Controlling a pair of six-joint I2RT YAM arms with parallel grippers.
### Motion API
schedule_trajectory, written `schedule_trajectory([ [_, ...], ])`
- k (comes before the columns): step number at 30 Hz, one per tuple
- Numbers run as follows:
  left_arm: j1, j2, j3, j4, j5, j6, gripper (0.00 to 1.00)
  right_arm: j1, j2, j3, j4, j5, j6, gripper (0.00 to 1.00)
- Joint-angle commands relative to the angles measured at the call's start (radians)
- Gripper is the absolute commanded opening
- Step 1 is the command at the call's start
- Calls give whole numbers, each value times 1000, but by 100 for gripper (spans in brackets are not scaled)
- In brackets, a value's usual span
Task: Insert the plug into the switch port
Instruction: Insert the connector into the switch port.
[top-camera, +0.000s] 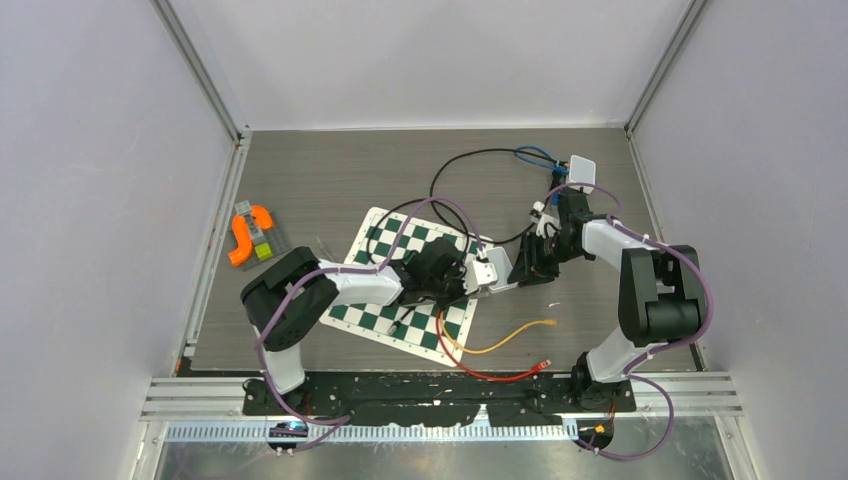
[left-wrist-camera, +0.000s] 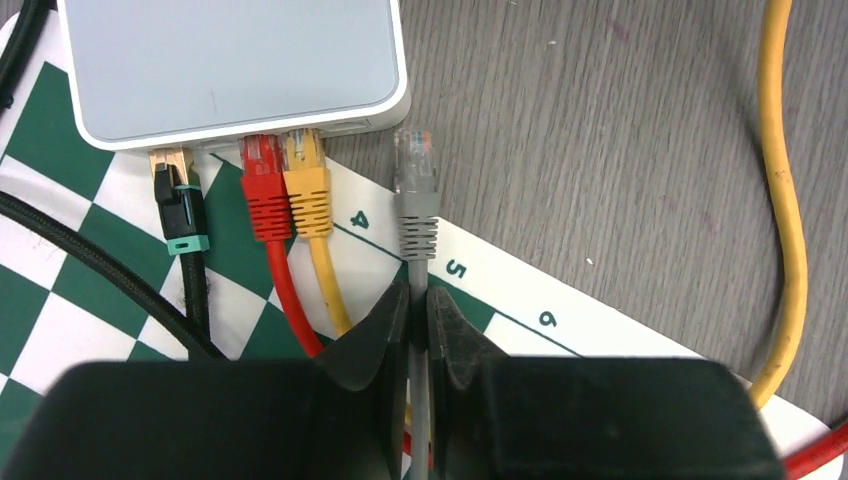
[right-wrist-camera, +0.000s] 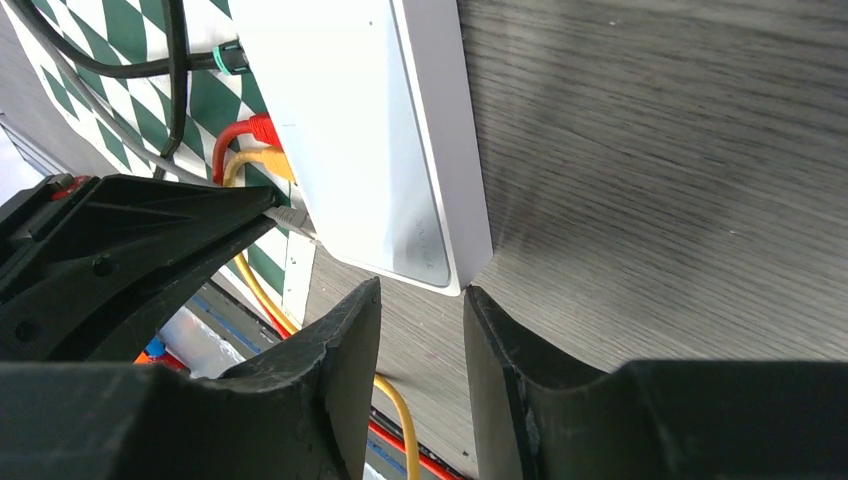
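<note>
Both wrist views show the left pincer pinching the cable behind the grey plug, while the right pincer gapes at the switch corner.

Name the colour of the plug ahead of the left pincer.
Grey plug, clear tip; left wrist view.

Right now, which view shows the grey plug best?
Left wrist: the grey plug is close, whole and unblocked, beside the switch. Right wrist shows only a sliver behind the left gripper; top external, nothing clear.
</note>
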Motion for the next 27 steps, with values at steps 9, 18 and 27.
schedule_trajectory([
  [9, 0, -46, 52, -15, -14, -49, 0, -3, 29, 74, -42, -73, -116, 42],
  [18, 7, -74, 95, -99, -44, -163, 0, -5, -42, 125, -62, -8, -102, 52],
  [27, 11, -45, 104, -159, -44, -263, 0, -7, -4, 155, -29, -14, -97, 57],
])
